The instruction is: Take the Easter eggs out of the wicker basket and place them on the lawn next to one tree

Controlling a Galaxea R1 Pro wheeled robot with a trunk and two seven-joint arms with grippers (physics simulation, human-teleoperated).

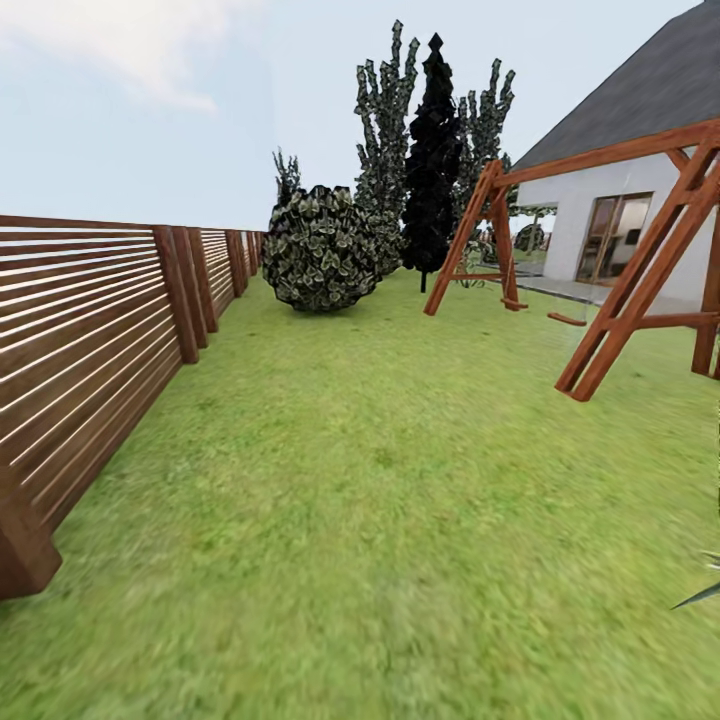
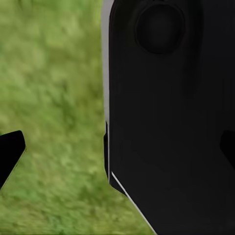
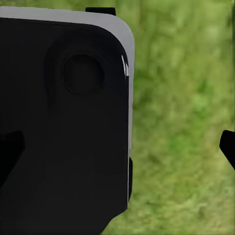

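Head view first: the lawn (image 1: pixel 380 480) runs long and green ahead. A brown fence (image 1: pixel 90 320) stands along the left side. Far off sits a round bush (image 1: pixel 320 248), and beside it a dark tree (image 1: pixel 432 160) with a thin trunk. A wooden swing frame (image 1: pixel 620 260) stands on the right, with a white house (image 1: pixel 620 215) behind it. A thin dark leaf tip (image 1: pixel 700 595) pokes in at the right edge. I see no basket and no eggs from here, so I cannot say where they are. My guess is that the robot is on its way and looking around. The first step, taking eggs out of the basket, looks not begun. The next move calls for turning or driving until the basket comes into sight, then getting close enough to reach in.

Left wrist view: a big black body part of the robot (image 2: pixel 171 117) is right in front of the camera, with grass beside it. One dark fingertip (image 2: pixel 10 152) of the left gripper sits at the edge. It seems the arm hangs tucked by the robot's side, pointing down. I cannot tell how wide the gripper is, and nothing shows in it.

Right wrist view: much the same. A black body panel (image 3: pixel 63 127) is close up, with grass next to it. One dark fingertip (image 3: pixel 227 147) peeks in at the edge. This arm looks tucked down too. I cannot tell its opening either.
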